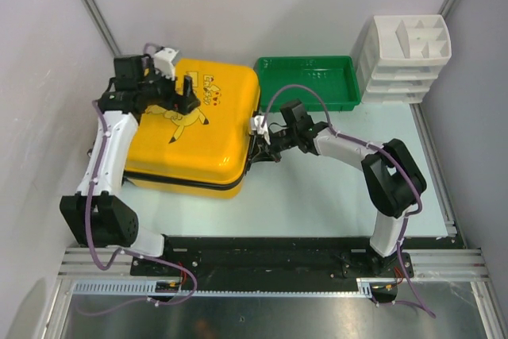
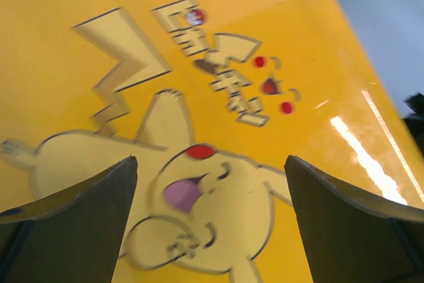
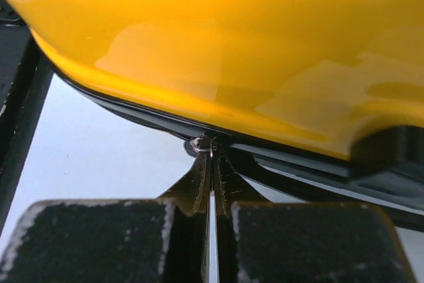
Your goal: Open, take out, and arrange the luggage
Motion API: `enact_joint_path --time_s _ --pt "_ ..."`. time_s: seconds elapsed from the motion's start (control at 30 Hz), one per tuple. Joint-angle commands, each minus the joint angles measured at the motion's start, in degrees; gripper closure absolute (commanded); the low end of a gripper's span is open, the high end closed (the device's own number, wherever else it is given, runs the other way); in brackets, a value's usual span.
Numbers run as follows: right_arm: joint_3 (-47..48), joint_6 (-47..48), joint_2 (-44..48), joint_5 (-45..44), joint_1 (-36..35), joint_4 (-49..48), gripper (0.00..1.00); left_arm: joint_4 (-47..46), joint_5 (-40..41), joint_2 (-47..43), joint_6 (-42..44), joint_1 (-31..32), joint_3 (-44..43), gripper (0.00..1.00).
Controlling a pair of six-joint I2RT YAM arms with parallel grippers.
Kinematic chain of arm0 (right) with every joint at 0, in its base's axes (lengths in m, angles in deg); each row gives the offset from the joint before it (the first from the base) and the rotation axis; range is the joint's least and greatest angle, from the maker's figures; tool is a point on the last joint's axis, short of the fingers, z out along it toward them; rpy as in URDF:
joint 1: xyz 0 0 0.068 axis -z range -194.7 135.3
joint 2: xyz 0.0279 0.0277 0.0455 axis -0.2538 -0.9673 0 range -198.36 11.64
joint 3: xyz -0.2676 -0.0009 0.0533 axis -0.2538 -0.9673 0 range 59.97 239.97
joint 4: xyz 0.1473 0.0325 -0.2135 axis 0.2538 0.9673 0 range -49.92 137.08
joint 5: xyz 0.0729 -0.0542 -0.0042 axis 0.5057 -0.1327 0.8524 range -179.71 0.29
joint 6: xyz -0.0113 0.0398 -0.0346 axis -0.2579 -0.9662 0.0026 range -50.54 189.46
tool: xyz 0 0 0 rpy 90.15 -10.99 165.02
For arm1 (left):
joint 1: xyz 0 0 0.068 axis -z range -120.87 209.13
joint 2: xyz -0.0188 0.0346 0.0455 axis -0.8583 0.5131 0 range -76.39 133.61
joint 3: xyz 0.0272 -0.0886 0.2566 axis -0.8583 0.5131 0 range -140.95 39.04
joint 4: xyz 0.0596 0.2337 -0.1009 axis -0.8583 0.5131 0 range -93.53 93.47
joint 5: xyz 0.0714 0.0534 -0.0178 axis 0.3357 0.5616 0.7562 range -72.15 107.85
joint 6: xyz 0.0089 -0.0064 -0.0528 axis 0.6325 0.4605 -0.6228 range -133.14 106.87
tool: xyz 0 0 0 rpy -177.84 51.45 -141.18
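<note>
The luggage (image 1: 198, 136), a yellow hard-shell case with a cartoon print, lies flat on the table at the left, its lid shut. My left gripper (image 1: 184, 93) hovers over the printed top, open, with nothing between its fingers. In the left wrist view the print (image 2: 218, 64) fills the frame between the spread jaws of the left gripper (image 2: 211, 164). My right gripper (image 1: 266, 144) is at the case's right side. The right wrist view shows this right gripper (image 3: 212, 157) shut on the small metal zipper pull (image 3: 204, 144) at the black zipper band (image 3: 298, 164) under the yellow shell (image 3: 232, 44).
A green plastic tray (image 1: 308, 81) stands just to the right of the case's far right corner. A white compartmented organizer (image 1: 405, 57) sits at the back right. Grey walls close in on the left and right of the table (image 1: 317, 204).
</note>
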Motion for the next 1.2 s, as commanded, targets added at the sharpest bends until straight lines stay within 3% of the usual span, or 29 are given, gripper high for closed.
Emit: enact_joint_path --time_s 0.0,0.13,0.27,0.4,0.67,0.87,1.07,1.17 --pt "0.7 -4.2 2.1 -2.4 1.7 -7.2 1.0 1.4 2.4 4.7 -1.0 5.1 -3.4 0.03" --pt "0.6 -6.3 1.5 -3.5 0.7 -9.2 1.0 0.9 10.5 14.1 -5.9 9.5 -12.9 0.0" --pt "0.3 -9.4 0.8 -5.3 0.0 -12.3 1.0 0.0 24.7 25.3 -12.2 13.1 -25.5 0.0" --pt "-0.7 -11.6 1.0 -6.8 -0.4 -14.2 1.0 -0.3 37.8 34.3 -11.8 15.5 -34.9 0.0" --pt "-3.9 -13.4 3.1 -8.9 -0.3 -16.5 1.0 -1.9 56.6 48.7 -5.2 19.0 -50.5 0.0" --pt "-5.3 -15.4 3.2 -9.5 -1.1 -18.7 1.0 -7.5 69.8 53.1 -0.3 21.2 -51.7 0.0" --pt "-5.6 -16.1 3.0 -9.9 -2.4 -20.0 1.0 -14.6 75.3 55.1 6.8 23.0 -49.4 0.0" --pt "-5.6 -16.1 3.1 -9.9 -2.3 -20.3 1.0 -16.9 74.0 54.1 10.8 23.4 -45.5 0.0"
